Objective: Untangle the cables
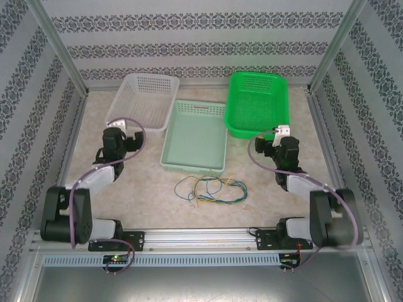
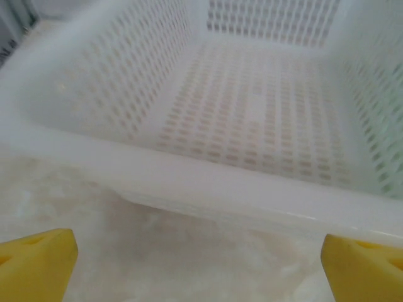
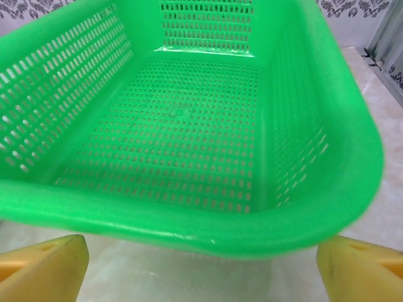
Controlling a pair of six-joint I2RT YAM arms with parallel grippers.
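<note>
A: Where are the cables [image 1: 211,189] to be found?

B: They are laid in a loose tangle on the table [image 1: 264,182], near its front edge and between the two arms. Yellow, blue and dark green strands are crossed over one another. The tangle is set just in front of the pale green tray [image 1: 194,135], apart from it.

A: Is anything gripped?

B: Nothing is gripped. The left gripper [image 2: 200,267] is held wide open, its yellow fingers [image 2: 34,267] spread with bare table between them, and it is pointed at the near rim of the white basket [image 1: 146,100]. The right gripper [image 3: 201,269] is likewise opened wide, its fingers [image 3: 41,270] parted in front of the green basket [image 1: 258,104].

A: Are the cables touched by either arm?

B: No; both grippers are placed well apart from them, up by the baskets.
</note>
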